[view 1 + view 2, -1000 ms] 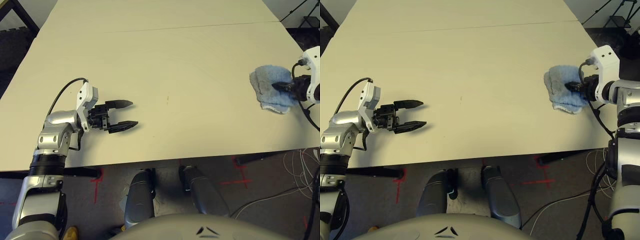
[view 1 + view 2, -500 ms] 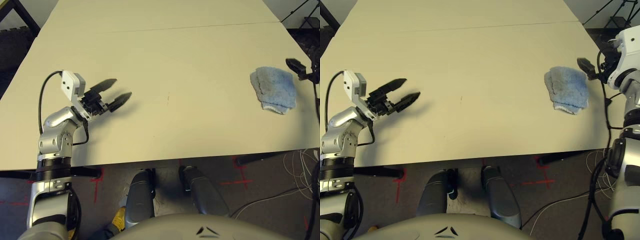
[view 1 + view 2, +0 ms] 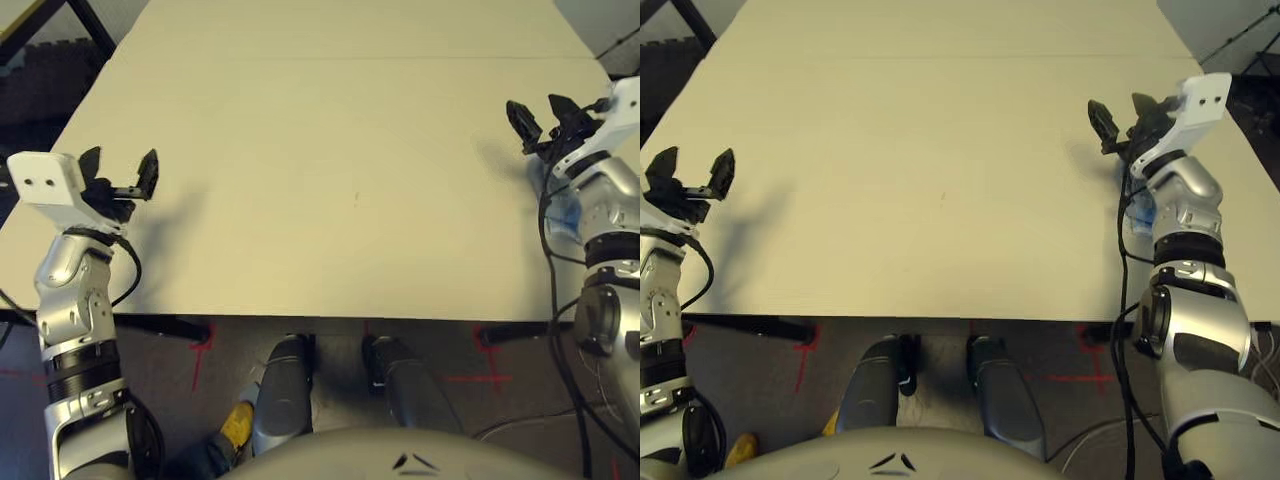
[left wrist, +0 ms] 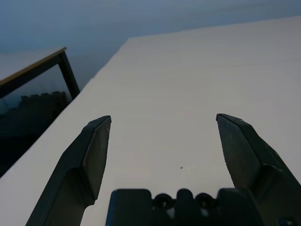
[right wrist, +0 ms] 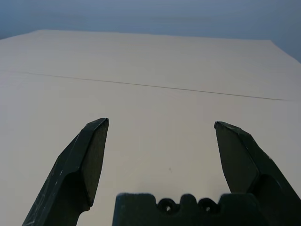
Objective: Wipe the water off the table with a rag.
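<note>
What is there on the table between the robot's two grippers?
In the left eye view, between the left gripper and the right gripper, the table is bare except for a faint small mark.

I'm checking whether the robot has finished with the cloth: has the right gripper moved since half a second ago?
Yes. The right gripper was beyond the rag's right side; now it is on the far side of it, farther in over the table.

A lab or workshop, by the cables (image 3: 1098, 428), red floor tape (image 3: 1077, 378) and black stand (image 3: 1243, 40) around the table (image 3: 870, 180).
</note>
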